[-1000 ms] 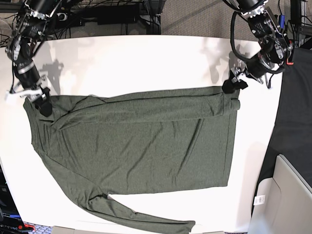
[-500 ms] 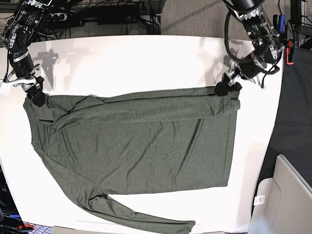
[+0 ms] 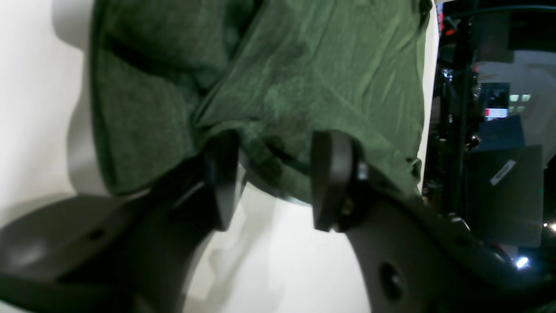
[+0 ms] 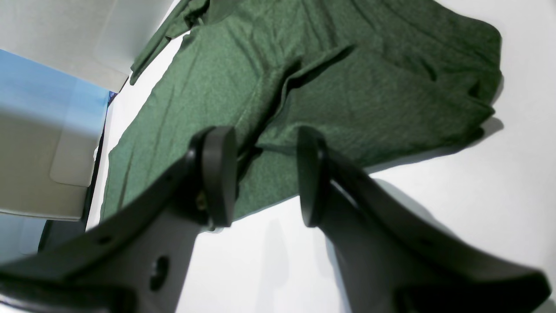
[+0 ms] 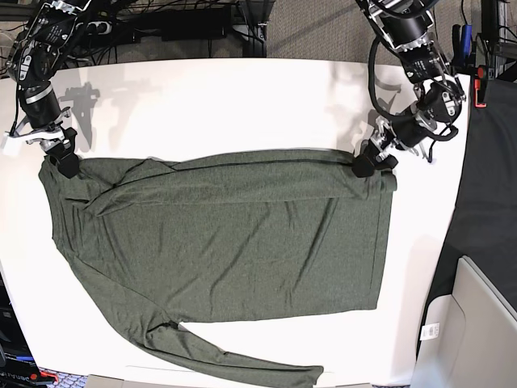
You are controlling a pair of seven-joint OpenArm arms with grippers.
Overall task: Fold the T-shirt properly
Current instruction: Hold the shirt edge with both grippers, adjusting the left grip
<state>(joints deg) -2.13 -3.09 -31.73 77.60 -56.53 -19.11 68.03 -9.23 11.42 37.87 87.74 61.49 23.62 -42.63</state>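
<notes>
The dark olive-green T-shirt (image 5: 242,234) lies spread flat on the white table (image 5: 242,105). One long sleeve is folded across its upper edge and the other sleeve (image 5: 250,365) trails along the front edge. My left gripper (image 5: 365,164) sits at the shirt's top right corner. In the left wrist view it is open (image 3: 276,182), with the shirt's edge (image 3: 325,65) lying between the fingers. My right gripper (image 5: 65,162) sits at the top left corner. In the right wrist view it is open (image 4: 265,174) over the shirt's edge (image 4: 347,87).
A black surface (image 5: 489,186) borders the table on the right. A grey bin (image 5: 477,323) stands at the bottom right. Cables and a power strip (image 5: 186,24) lie behind the table's far edge. The trailing sleeve reaches the table's front edge.
My left gripper has moved left and down onto the shirt's top right corner. My right gripper has barely moved and is still at the top left corner. The shirt has barely shifted.
</notes>
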